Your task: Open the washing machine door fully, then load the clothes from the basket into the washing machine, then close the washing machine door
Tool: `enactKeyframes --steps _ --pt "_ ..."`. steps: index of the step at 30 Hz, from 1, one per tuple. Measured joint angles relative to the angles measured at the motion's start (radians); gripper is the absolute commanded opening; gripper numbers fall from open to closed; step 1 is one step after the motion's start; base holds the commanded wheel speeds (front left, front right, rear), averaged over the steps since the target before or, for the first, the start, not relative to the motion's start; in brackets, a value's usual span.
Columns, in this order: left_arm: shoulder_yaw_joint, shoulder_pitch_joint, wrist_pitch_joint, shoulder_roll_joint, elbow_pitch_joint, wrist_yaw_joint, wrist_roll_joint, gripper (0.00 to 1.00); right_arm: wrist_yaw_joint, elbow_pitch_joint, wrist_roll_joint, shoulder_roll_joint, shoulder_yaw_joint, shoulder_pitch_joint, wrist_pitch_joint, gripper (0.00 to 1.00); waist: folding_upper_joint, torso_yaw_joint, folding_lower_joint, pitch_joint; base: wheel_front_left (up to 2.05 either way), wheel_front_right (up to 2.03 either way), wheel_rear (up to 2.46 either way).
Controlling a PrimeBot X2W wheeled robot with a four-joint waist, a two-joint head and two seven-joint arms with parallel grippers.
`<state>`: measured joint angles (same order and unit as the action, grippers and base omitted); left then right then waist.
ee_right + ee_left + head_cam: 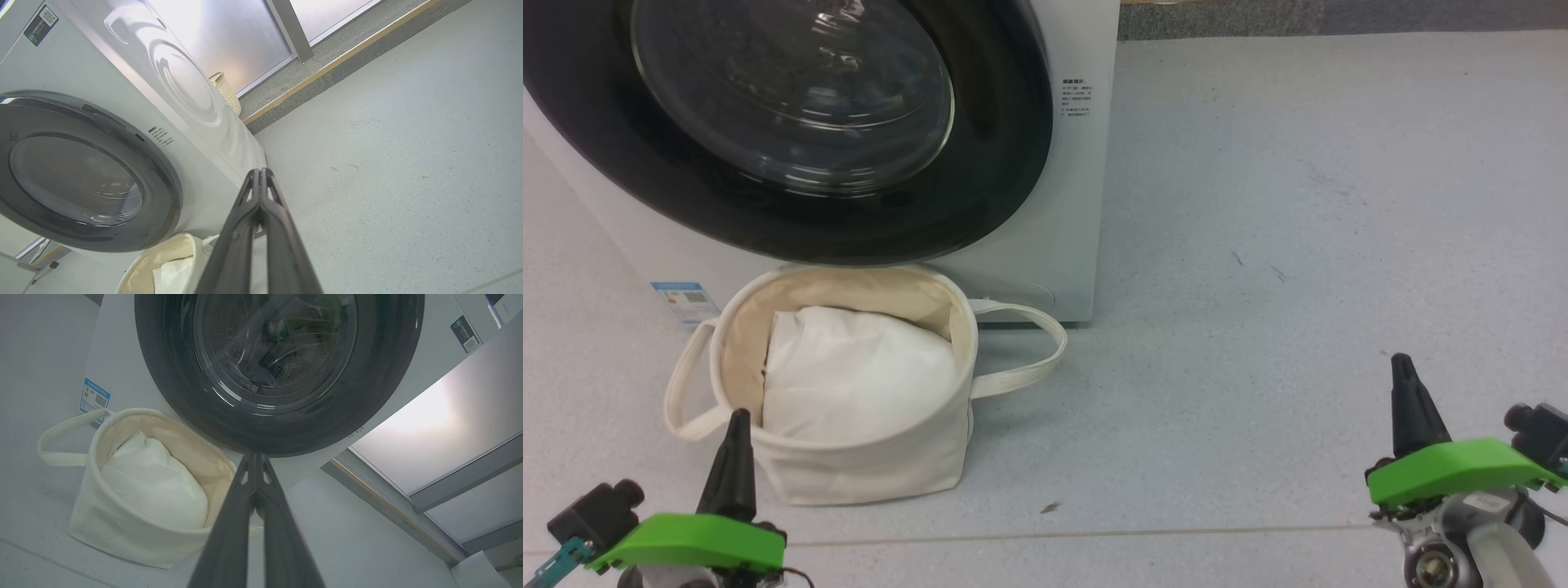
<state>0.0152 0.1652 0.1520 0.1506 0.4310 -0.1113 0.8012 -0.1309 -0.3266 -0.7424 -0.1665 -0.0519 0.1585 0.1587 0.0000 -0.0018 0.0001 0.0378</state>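
The washing machine (1078, 204) stands at the upper left, and the washing machine door (980, 163) lies flush against its front, black rim around the glass bowl. In front of it sits the cream basket (866, 465), holding a plain white pillow-like bundle (849, 376). The clothes are hidden. My left gripper (737, 425) is shut and empty at the basket's near left rim. Far to the right, over bare floor, my right gripper (1403, 367) is shut and empty. The left wrist view has the left gripper (255, 457) pointing at the door (171, 375) above the basket (106, 531). The right wrist view looks past the right gripper (259, 173) at the door (163, 196).
A blue label sticker (685, 299) is low on the machine's front left. Pale speckled floor (1258, 286) spreads to the right. Behind the machine run a grey kerb (327, 69) and frosted glass panels, with a small woven basket (226, 92) beside the machine.
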Motion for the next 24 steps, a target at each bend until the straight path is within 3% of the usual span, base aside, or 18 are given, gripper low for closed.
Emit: enactKeyframes --steps 24 --pt "0.016 -0.022 -0.066 -0.028 -0.055 0.016 0.209 0.00 0.000 0.007 -0.226 0.028 0.043 -0.003 -0.068 0.00 0.0000 0.000 0.0000 -0.011 0.00 0.00 0.00"
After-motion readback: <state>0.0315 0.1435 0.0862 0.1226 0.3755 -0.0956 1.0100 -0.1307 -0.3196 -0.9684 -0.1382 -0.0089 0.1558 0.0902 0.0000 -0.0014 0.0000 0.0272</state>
